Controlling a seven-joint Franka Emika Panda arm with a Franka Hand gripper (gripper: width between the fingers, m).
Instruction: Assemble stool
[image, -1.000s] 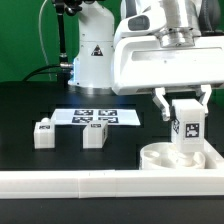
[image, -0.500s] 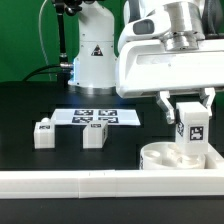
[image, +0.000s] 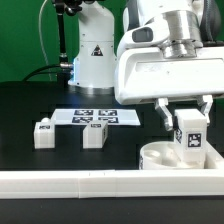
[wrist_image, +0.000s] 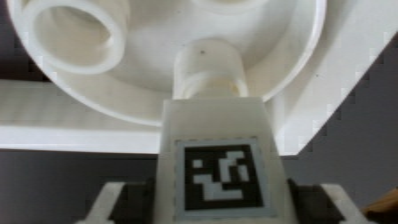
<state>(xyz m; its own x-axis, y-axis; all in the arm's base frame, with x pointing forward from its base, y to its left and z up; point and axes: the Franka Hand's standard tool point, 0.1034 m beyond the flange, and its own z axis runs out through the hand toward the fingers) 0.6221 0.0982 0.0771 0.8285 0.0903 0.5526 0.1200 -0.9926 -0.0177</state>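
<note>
My gripper (image: 187, 121) is clamping a blocky white tagged plastic leg (image: 191, 141), lower right of the exterior frame; I'm seating it in the round white plastic seat (image: 152, 157), probably screwing down next.

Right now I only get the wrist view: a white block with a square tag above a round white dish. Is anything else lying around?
Observer: Yes. In the exterior view, two more blocks like it, the left leg and the middle leg, stand on the black table, to the exterior view's left of the seat.
Operator: Anything behind them?
Observer: A flat marker board lies just beyond them.
Operator: And what holds my block?
Observer: The gripper is shut on the held leg, one finger on either side, keeping it upright over the seat.
</note>
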